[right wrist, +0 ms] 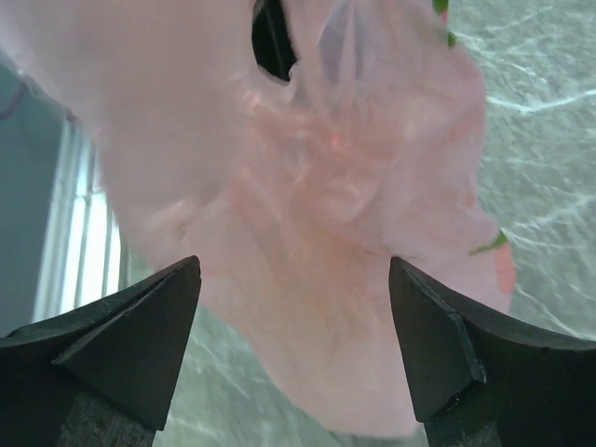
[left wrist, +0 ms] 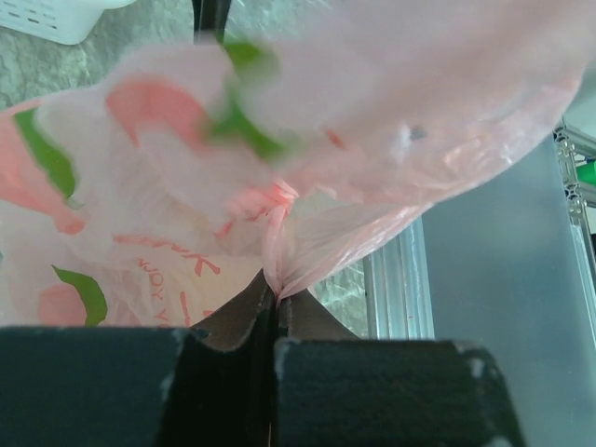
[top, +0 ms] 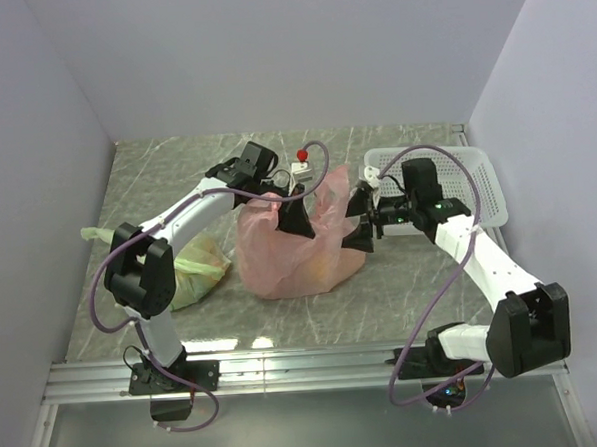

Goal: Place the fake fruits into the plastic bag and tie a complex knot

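The salmon-pink plastic bag (top: 295, 249) stands at mid-table, with yellow and orange fruit shapes dimly showing through its lower part. My left gripper (top: 296, 222) is at the bag's top and is shut on a twisted strand of the pink bag (left wrist: 276, 270), pinched between its fingertips. My right gripper (top: 359, 220) is open at the bag's right side; pink plastic (right wrist: 317, 233) fills the space in front of its spread fingertips (right wrist: 433, 326). No finished knot shows.
A pale green plastic bag (top: 196, 264) lies left of the pink bag under my left arm. A white basket (top: 476, 179) stands at the back right. A small red-topped object (top: 301, 161) sits behind the bag. The metal rail (top: 306, 368) runs along the near edge.
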You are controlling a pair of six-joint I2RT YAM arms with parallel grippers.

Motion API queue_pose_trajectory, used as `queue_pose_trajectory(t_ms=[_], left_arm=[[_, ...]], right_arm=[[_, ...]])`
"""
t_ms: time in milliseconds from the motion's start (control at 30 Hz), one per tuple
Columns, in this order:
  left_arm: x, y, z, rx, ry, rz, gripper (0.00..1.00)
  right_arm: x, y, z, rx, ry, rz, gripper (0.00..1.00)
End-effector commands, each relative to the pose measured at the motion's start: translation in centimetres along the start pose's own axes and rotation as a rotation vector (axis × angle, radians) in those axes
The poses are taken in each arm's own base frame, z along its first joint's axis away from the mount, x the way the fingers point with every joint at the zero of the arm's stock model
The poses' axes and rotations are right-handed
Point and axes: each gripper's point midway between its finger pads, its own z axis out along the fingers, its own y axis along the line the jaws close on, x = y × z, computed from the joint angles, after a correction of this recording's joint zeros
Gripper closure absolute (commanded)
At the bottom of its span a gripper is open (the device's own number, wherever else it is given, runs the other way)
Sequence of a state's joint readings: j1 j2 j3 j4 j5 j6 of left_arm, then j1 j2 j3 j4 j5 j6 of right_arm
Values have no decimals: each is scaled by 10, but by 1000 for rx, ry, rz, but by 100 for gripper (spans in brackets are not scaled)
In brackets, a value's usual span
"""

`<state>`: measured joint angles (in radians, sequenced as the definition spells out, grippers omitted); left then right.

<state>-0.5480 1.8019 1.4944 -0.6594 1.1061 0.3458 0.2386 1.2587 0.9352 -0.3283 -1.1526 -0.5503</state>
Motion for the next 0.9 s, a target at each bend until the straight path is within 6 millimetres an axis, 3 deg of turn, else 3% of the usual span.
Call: queue_pose_trajectory(t_ms=[0, 33, 267, 300, 433, 567, 733, 867], left_arm=[[-12, -4, -3, 22, -19, 54, 94], [-12, -4, -2, 21, -18, 55, 94], [-16, -3, -3, 12, -24, 54, 94], [-18, -3, -4, 9, -29, 57, 94], [-20, 0, -4, -15, -30, 49, 94], [-22, -8, -6, 8, -31, 73, 93], [-23, -22, -10, 52, -46, 128, 92], [-20, -27, -10, 68, -46, 155, 92]], right_arm=[[9, 7, -16, -36, 49, -56, 12], [5, 8, -18, -34, 46, -60, 3], [-22, 9, -18, 36, -23, 74, 1], [-36, 3, -15, 74, -64, 84, 0], [-51, 4, 2, 62, -111, 117, 0], [-48, -1, 12, 100, -101, 93, 0], [-42, -33, 16, 161, -113, 86, 0], [-44, -36, 21, 91, -116, 45, 0]])
